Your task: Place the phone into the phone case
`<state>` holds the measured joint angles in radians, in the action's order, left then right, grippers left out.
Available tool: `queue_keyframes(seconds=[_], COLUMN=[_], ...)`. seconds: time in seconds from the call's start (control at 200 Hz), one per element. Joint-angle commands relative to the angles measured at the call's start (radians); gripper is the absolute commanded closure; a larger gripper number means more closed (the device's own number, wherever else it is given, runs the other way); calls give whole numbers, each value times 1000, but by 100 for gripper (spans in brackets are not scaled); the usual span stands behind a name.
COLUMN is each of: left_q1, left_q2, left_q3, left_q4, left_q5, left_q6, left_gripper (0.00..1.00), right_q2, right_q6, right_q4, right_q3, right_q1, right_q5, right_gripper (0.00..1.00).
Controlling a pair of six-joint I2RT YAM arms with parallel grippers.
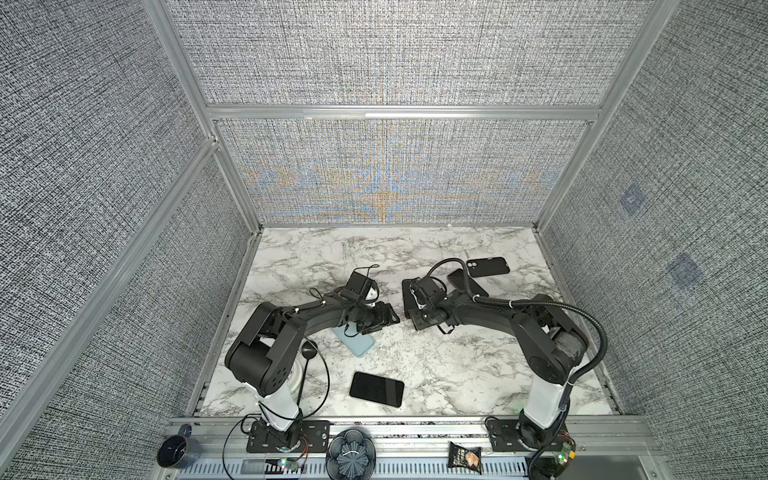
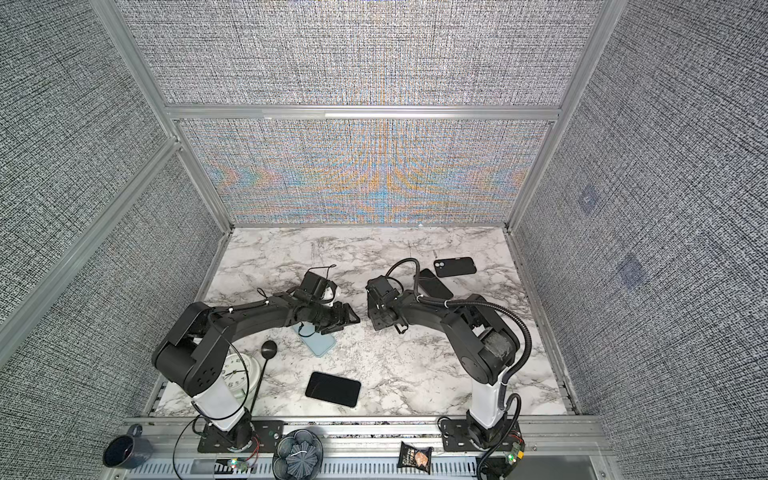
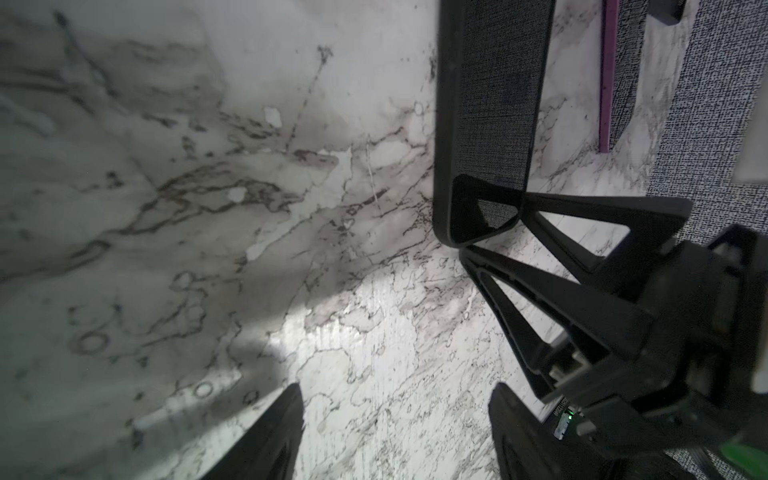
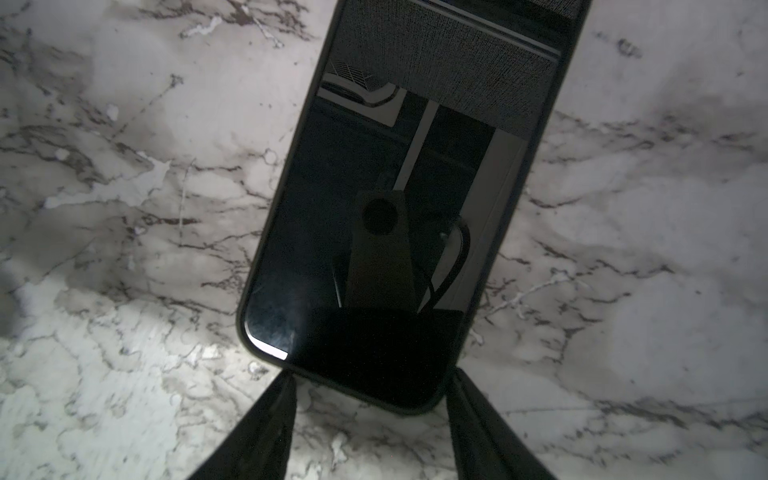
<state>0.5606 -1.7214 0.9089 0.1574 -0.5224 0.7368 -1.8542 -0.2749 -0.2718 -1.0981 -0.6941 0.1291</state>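
Right fingers (image 4: pixel 266 424) astride the phone (image 4: pixel 395 208), arm (image 1: pixel 490 311) low and outstretched.

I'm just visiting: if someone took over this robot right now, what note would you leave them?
Left gripper: open, empty.
Right gripper: fingers astride the end of a flat-lying phone; grip unclear.
Blue case lies partly under the left arm, black case back right, spare phone near the front.
Done: reach to the phone. Left: grasp it, seat it in a case.
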Motion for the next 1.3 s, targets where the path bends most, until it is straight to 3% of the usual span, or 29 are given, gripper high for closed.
queue_keyframes(seconds=[0.0, 1.296], left_q1=[-1, -14], left_q2=[2, -14], left_q3=[2, 40], left_q4=[-7, 1], left_q5=[10, 5], left_q6=[-5, -25], left_gripper=[28, 28], right_q2=[0, -46], right_q6=[2, 40], right_q4=[19, -4], right_q3=[-3, -74], right_q1=[6, 60], right_q5=[1, 20], right_gripper=[41, 42])
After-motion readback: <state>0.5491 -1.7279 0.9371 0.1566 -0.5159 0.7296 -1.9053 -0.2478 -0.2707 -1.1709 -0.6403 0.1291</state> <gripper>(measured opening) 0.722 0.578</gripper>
